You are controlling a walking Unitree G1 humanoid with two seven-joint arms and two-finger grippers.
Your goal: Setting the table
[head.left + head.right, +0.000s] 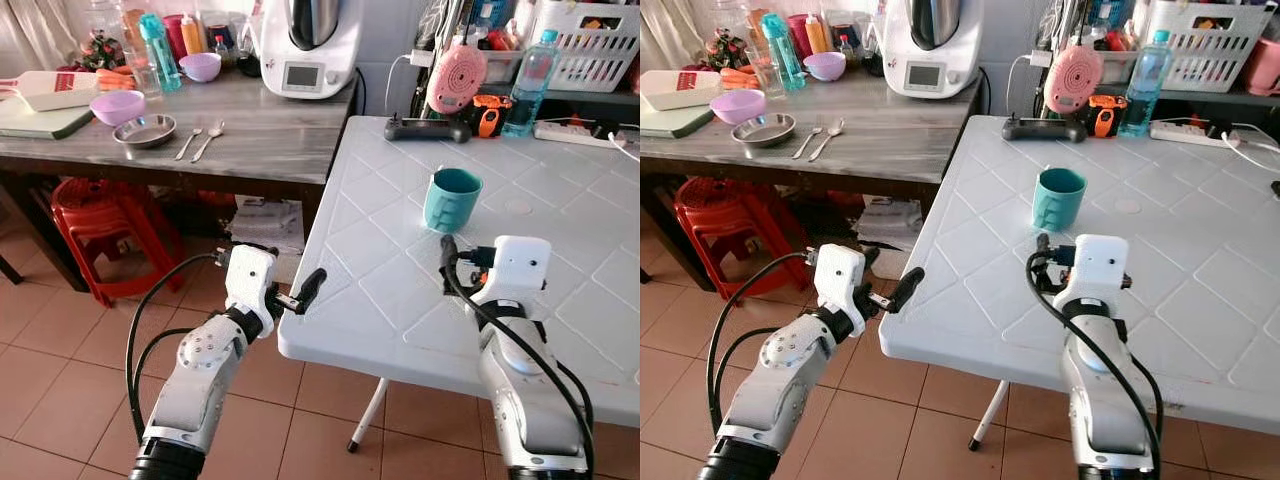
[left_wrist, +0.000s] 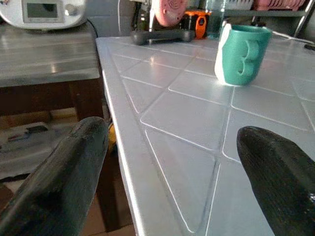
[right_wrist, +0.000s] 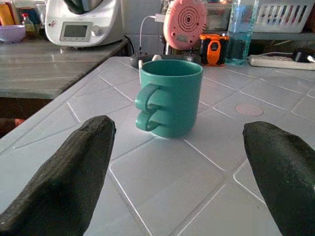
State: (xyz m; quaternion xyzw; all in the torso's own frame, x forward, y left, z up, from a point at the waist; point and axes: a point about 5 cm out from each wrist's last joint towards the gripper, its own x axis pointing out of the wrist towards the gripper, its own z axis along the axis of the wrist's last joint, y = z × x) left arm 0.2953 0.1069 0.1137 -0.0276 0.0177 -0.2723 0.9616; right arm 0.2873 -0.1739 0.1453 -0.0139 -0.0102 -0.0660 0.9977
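So far the teal mug stands on the white table, straight ahead between the right gripper's spread, empty fingers. Left gripper fingers, also apart, straddle the table's edge. Bowls and spoons wait on the wooden table beyond; most remains undone.

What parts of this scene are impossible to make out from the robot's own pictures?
- Inside of the teal mug: the right wrist view looks from the side, so its wall hides any contents.
- Right hand in the eye views: its fingers are mostly hidden behind the white wrist housing.
- Screen of the white kitchen machine: too small to read.
- White basket: cut off by the top edge.
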